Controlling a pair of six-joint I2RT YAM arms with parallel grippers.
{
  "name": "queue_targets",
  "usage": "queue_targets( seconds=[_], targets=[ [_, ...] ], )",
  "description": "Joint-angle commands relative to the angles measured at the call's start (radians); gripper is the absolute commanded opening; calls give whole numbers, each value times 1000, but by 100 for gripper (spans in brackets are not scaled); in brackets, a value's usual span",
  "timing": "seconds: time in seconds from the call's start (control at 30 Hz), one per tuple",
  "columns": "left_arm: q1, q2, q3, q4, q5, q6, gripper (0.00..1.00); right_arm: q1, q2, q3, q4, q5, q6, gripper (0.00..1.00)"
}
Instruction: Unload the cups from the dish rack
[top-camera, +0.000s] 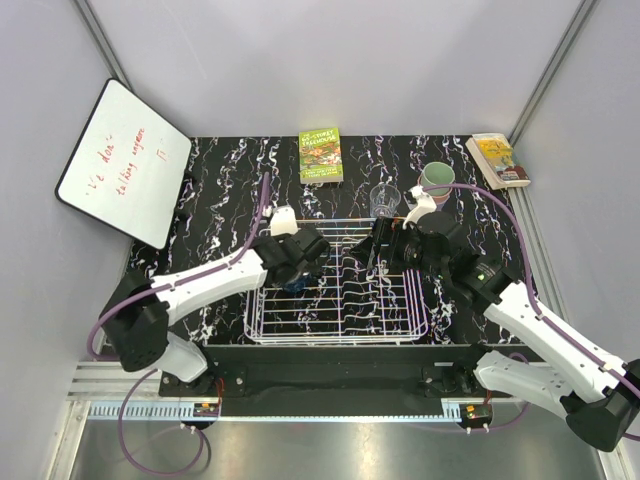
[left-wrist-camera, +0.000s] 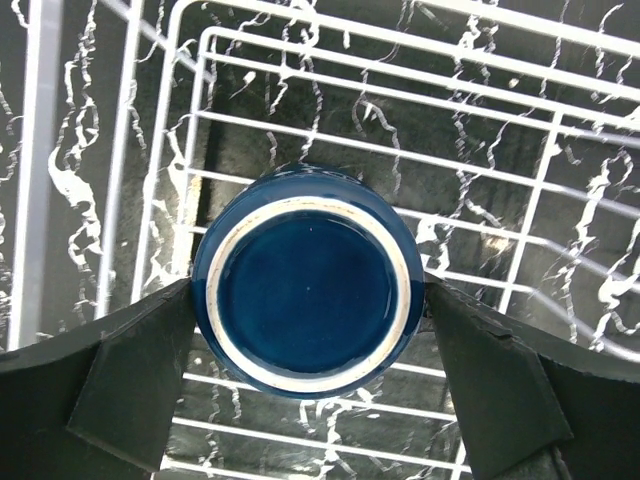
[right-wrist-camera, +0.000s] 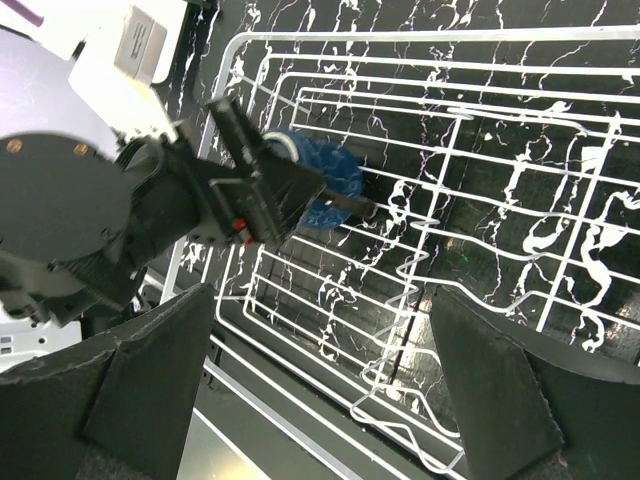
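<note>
The white wire dish rack (top-camera: 335, 340) lies mid-table. My left gripper (top-camera: 297, 268) is inside its left part, open around an upside-down dark blue cup (left-wrist-camera: 305, 290). In the left wrist view both fingers (left-wrist-camera: 150, 370) are at the cup's sides over the rack wires (left-wrist-camera: 400, 85). My right gripper (top-camera: 384, 246) hangs open and empty over the rack's far right part. Its wrist view shows the rack (right-wrist-camera: 500, 110) and the blue cup (right-wrist-camera: 325, 185) between the left gripper's fingers. A clear glass cup (top-camera: 384, 200) and a pale green cup (top-camera: 436, 178) stand on the table behind the rack.
A green book (top-camera: 321, 155) lies at the back middle and another book (top-camera: 497, 159) at the back right. A whiteboard (top-camera: 125, 160) leans at the left. Grey walls close in the table on three sides.
</note>
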Motion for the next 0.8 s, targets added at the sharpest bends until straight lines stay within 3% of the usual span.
queue_targets(
  seconds=[0.0,0.2,0.33,0.37,0.43,0.47,0.77],
  targets=[
    [7,135,-5,-39,114,-40,99,10,-19,-1,42,-16,7,96],
    [18,217,-5,-27,152,-58,91,12,-27,-6,42,-18,7,95],
    [16,212,-26,-7,157,-58,71,12,-29,-6,42,-19,9,95],
    [16,205,-30,-6,155,-54,50,12,-29,-6,42,-19,7,95],
    [16,199,-37,-6,154,-51,28,10,-24,-4,42,-21,9,95],
    [16,194,-39,-6,154,-46,0,12,-24,-4,42,-21,9,95],
    [-30,108,-39,-4,142,30,0,10,-42,-3,44,-28,21,93]
  ],
)
